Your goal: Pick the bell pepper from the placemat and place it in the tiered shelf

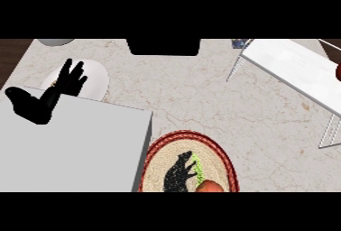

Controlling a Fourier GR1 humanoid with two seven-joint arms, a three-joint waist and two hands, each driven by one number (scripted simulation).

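A pale veined marble counter [200, 94] meets dark wood [12, 56] at upper left.

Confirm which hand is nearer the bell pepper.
Can't tell. The right hand is out of view; the left hand rests open far off, upper left, over a white plate.

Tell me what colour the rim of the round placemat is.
The placemat has a red rim with darker stripes around a beige woven middle, seen in the head view.
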